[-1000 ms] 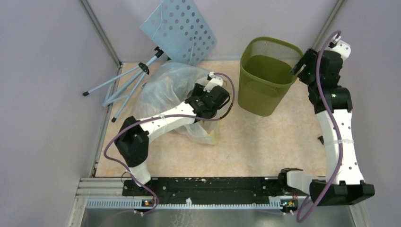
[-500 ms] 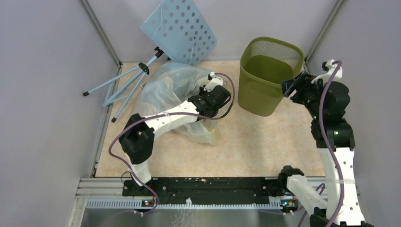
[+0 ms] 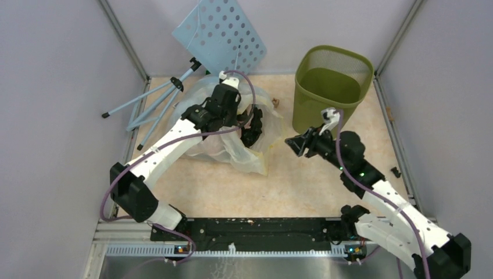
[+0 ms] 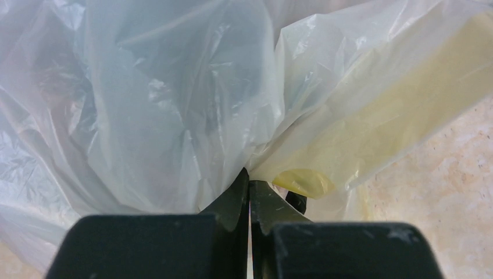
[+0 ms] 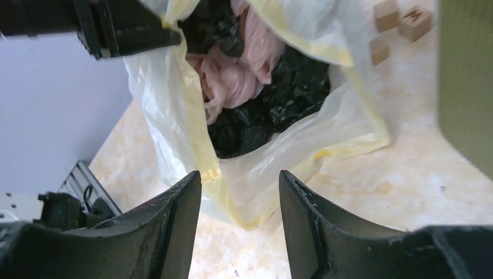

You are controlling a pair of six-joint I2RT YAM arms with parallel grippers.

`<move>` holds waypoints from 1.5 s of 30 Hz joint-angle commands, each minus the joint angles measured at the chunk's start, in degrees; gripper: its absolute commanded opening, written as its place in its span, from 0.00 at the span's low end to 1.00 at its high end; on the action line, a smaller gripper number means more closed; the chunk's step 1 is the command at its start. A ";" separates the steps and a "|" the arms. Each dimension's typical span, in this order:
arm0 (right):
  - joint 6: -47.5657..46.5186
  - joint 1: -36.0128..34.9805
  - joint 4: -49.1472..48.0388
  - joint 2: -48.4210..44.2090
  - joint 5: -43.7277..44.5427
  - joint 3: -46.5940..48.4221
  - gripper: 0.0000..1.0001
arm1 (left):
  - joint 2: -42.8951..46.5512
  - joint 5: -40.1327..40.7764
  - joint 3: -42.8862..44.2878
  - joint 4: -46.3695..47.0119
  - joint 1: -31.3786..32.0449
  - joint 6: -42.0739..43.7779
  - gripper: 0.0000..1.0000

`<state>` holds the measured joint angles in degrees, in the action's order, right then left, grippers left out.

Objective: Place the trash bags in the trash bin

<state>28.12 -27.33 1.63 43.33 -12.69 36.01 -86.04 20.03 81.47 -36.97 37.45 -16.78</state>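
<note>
Black trash bags lie crumpled with a pink bag inside a large clear-yellowish plastic bag, whose mouth faces right. My left gripper is shut on the rim of that clear bag and holds the mouth up; in the right wrist view the left gripper shows at the top left. My right gripper is open and well above the table, just right of the bag's mouth and pointing at it, with nothing between its fingers. The olive-green trash bin stands upright behind it.
A pale blue perforated board on tripod legs leans in the back left corner, behind the clear bag. Small wooden blocks lie on the table between the bag and the bin. Grey walls close in left, right and back.
The left gripper shut on the clear bag's rim and moved up and to the left, lifting the mouth open. The right arm swung down and left from beside the bin's rim to well above the table, right of the bag's mouth, its jaws narrowing.
</note>
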 commanded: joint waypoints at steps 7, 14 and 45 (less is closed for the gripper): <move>0.10 -18.82 -38.37 17.31 22.37 -6.98 0.49 | 4.21 -12.69 -2.57 0.54 -4.22 0.36 0.00; 5.33 -19.60 -49.77 33.89 28.18 -3.25 0.46 | 4.49 -13.58 -2.47 1.70 -5.64 1.13 0.00; 21.48 -12.93 -47.92 64.99 28.10 18.01 0.38 | 3.49 -13.16 -5.27 6.76 -6.70 2.41 0.00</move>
<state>47.88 -41.08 -44.47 105.95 17.30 50.76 -83.00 7.18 77.14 -33.28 31.33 -14.98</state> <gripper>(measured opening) 0.435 0.004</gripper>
